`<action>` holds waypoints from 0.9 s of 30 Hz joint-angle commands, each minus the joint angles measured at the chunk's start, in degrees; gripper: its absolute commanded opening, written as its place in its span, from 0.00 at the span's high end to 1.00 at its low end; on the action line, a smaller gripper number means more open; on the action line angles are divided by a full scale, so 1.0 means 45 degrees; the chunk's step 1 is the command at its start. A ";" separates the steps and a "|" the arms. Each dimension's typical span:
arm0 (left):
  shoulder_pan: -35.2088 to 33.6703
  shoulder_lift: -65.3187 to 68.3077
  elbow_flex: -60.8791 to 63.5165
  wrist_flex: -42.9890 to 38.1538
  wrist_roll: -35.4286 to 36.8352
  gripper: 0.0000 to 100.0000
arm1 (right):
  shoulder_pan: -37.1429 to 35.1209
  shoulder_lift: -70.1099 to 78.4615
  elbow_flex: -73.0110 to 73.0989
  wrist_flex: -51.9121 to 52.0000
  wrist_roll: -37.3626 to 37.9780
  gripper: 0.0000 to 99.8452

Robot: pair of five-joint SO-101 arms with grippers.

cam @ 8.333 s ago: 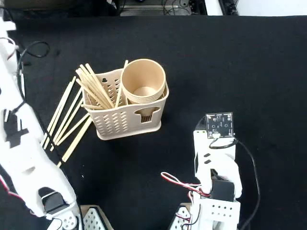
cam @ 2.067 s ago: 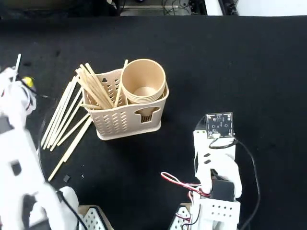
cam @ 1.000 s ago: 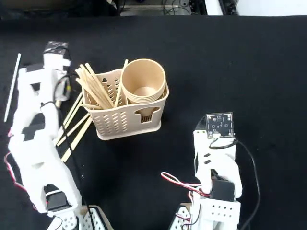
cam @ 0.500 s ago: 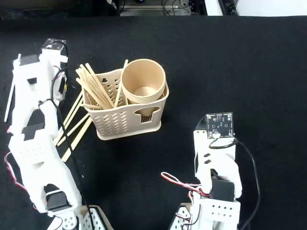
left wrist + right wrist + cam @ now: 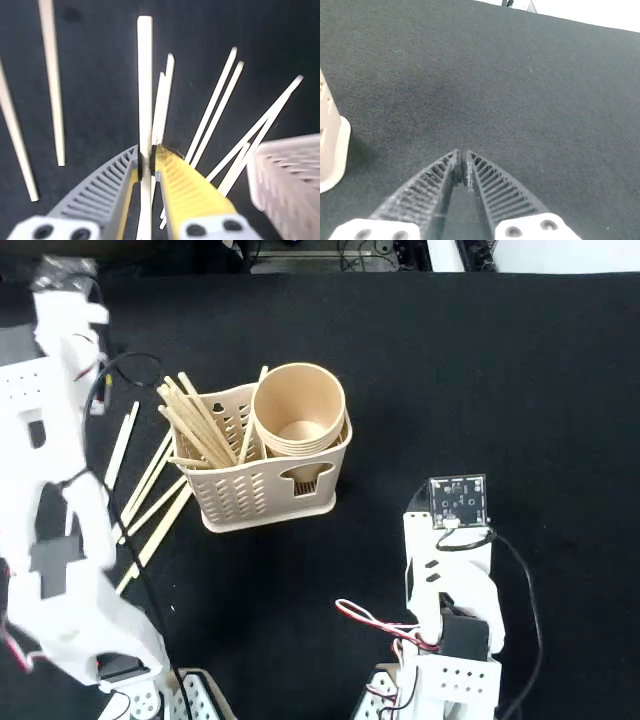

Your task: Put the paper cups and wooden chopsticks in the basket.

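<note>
- The black desk [image 5: 500, 370] is carrying the whole job, and I am judging the task as most of the way through but not finished.
- My right arm [image 5: 450, 580] is sitting near the front of the desk, well apart from the basket, and is taking no part in the work.
- The basket [image 5: 265, 490] is standing upright near the middle of the desk, holding both kinds of thing.
- The paper cups [image 5: 298, 410] are sitting nested as 1 stack in the basket's right compartment, so that half of the task is looking done; I am seeing no cup out on the desk.
- A bundle of wooden chopsticks [image 5: 195, 420] is leaning in the basket's left compartment, tips fanning up and outward.
- Several loose chopsticks [image 5: 150, 510] are lying on the desk just beside the basket's left wall; these are what I am counting as left to do.
- My left gripper [image 5: 150, 160] is pinching 1 chopstick [image 5: 145, 75] tight between its jaws, above the loose ones and off to the basket's left, so this stick is waiting to go in.
- My right gripper [image 5: 462, 170] is resting with its jaws closed together on nothing, just above bare desk.
</note>
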 commanded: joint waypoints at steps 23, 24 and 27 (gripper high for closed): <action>0.3214 -2.3619 1.6420 -1.5629 0.5451 0.97 | -0.0059 -0.0830 -0.0049 -0.0137 0.0020 0.98; 0.3409 -2.3502 1.6459 -1.5629 0.5529 0.97 | -0.0059 -0.0830 -0.0049 -0.0137 0.0020 0.98; 0.3858 -2.2955 1.6498 -1.5375 0.6564 0.97 | -0.0059 -0.0830 -0.0049 -0.0137 0.0020 0.98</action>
